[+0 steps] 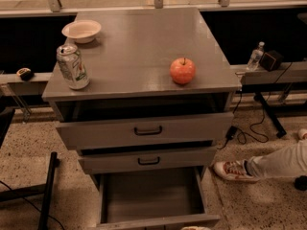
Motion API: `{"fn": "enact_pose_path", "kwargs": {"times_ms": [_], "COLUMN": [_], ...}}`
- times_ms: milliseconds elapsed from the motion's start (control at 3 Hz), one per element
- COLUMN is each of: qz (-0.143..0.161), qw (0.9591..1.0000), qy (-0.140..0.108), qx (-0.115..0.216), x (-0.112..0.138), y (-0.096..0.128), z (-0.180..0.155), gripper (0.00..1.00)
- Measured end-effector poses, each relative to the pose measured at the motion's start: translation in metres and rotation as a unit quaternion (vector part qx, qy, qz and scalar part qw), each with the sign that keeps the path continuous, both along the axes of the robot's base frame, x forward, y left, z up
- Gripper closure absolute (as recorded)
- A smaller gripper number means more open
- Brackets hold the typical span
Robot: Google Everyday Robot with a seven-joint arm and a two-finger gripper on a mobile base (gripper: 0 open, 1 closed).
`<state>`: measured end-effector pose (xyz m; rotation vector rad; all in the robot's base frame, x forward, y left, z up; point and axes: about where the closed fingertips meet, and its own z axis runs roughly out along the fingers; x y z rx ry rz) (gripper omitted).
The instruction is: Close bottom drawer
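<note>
- Three grey drawers stand open in a cabinet. The bottom drawer is pulled out farthest, with its plain tray seen from above and its front panel at the lower edge of the view.
- The middle drawer sticks out a little and the top drawer a little more. Each shows a small black handle.
- Gripper: only a pale sliver shows at the lower edge, just in front of the bottom drawer's front panel. I cannot tell whether it is apart or together.
- On the cabinet, a bowl sits at the back left corner. A can stands upright near the left front edge, and an apple sits toward the right front, well apart from the can.
- Right of the cabinet, a person's leg and shoe rest on the speckled floor.
- On a low ledge at the right, a bottle and a black box stand side by side. Cables trail to the floor.
</note>
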<state>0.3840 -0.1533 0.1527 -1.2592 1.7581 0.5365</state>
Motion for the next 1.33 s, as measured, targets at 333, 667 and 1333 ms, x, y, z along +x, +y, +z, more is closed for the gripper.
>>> {"fn": "enact_pose_path", "kwargs": {"times_ms": [333, 667, 1333], "qz": [-0.02, -0.037, -0.038], "qw": [0.9997, 0.9988, 0.9951], "qy": [-0.016, -0.03, -0.091], "qx": [-0.001, 0.006, 0.005], "x": [0.023, 0.049, 0.09], "y": [0.002, 0.0, -0.002], "z": [-0.007, -0.011, -0.002], "gripper": [1.0, 1.0, 1.0]}}
